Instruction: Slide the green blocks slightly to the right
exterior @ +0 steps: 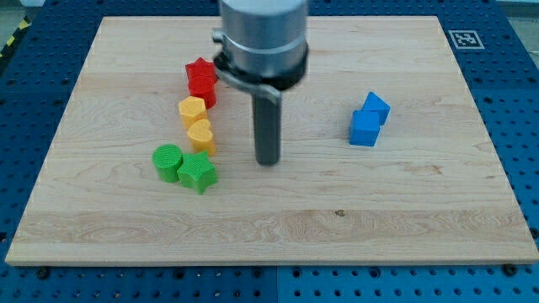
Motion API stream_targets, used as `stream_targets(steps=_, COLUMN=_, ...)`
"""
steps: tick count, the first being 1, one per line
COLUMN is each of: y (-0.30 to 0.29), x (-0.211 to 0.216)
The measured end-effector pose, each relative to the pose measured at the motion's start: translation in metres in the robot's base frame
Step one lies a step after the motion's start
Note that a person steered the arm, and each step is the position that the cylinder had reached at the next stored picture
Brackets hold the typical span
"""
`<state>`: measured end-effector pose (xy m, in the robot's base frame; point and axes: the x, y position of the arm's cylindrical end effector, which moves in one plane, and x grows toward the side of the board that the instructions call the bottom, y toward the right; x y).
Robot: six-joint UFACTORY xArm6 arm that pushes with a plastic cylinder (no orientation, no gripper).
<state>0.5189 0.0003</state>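
Note:
A green cylinder (168,161) and a green star block (197,172) sit touching side by side at the view's lower left of the wooden board (404,219). My tip (268,162) rests on the board to the right of the green star, a block's width or so away from it. The rod hangs from the grey arm body (262,38) at the view's top.
Two yellow blocks (192,109) (201,134) stand in a column just above the green star, with a red star block (201,74) and a red block (203,91) above them. Two blue blocks (375,107) (365,128) touch at the view's right.

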Motion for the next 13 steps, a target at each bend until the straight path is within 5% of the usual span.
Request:
stream_targets(steps=2, y=-0.025, x=0.1)
stream_targets(steps=5, y=-0.03, x=0.1)
stream_targets(steps=9, y=-0.203, x=0.011)
stream_targets(steps=13, y=-0.192, x=-0.02)
